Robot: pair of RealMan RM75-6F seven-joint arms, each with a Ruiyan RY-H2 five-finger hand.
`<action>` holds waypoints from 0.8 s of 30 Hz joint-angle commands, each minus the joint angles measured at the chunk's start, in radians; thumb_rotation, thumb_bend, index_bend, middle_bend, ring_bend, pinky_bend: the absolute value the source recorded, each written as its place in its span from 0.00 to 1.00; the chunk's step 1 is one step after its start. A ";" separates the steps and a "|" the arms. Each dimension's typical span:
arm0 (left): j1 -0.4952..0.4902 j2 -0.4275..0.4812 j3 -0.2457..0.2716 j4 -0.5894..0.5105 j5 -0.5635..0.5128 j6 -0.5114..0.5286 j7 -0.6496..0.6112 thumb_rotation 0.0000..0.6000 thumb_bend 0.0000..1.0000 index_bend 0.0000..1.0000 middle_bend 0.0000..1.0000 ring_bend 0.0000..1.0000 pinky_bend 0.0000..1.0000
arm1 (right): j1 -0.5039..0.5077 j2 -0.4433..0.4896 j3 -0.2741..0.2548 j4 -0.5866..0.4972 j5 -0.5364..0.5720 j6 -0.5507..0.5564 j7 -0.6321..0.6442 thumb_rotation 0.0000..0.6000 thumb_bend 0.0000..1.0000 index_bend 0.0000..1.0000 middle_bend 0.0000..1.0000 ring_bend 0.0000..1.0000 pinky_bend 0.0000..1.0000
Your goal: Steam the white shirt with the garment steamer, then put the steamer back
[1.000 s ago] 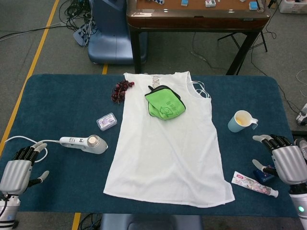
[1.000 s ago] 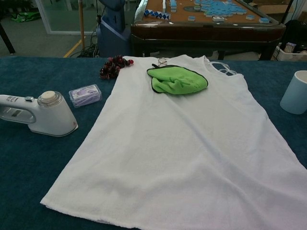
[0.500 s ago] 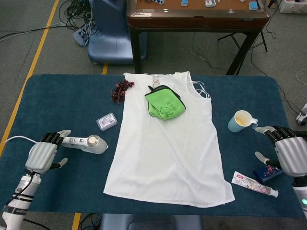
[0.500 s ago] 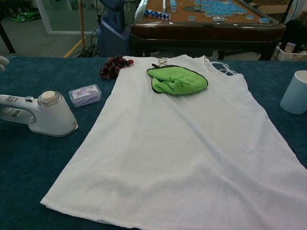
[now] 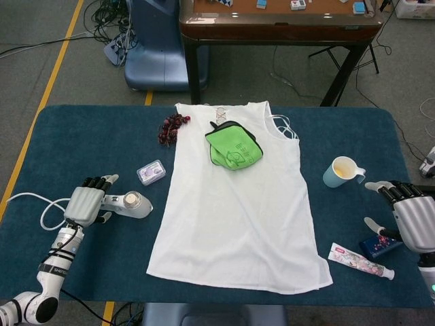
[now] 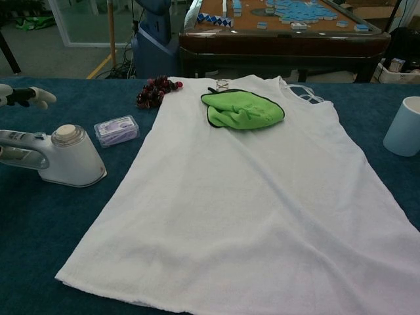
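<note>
The white shirt lies flat in the middle of the blue table, seen close in the chest view. Left of it the white garment steamer stands upright, handle pointing left. My left hand is over that handle with its fingers stretched out; in the chest view its fingertips show above the handle, not wrapped around it. My right hand stays open at the table's right edge, holding nothing.
A green cloth and glasses rest on the shirt's collar end. Dark beads and a small packet lie near the steamer. A cup, a tube and a blue item lie by my right hand.
My left hand has moved from the table's left edge rightwards to sit over the steamer handle. The right hand has shifted slightly outward. The steamer has not moved.
</note>
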 commanded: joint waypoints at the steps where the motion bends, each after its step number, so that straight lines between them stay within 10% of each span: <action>1: -0.024 -0.023 -0.010 0.025 -0.043 -0.022 0.027 1.00 0.17 0.10 0.16 0.17 0.15 | -0.002 0.000 -0.001 0.002 0.001 0.002 0.003 1.00 0.18 0.29 0.35 0.30 0.32; 24: -0.111 -0.165 -0.027 0.237 -0.208 -0.072 0.056 1.00 0.17 0.37 0.31 0.26 0.21 | -0.012 -0.004 -0.007 0.026 0.014 0.003 0.032 1.00 0.18 0.29 0.35 0.30 0.33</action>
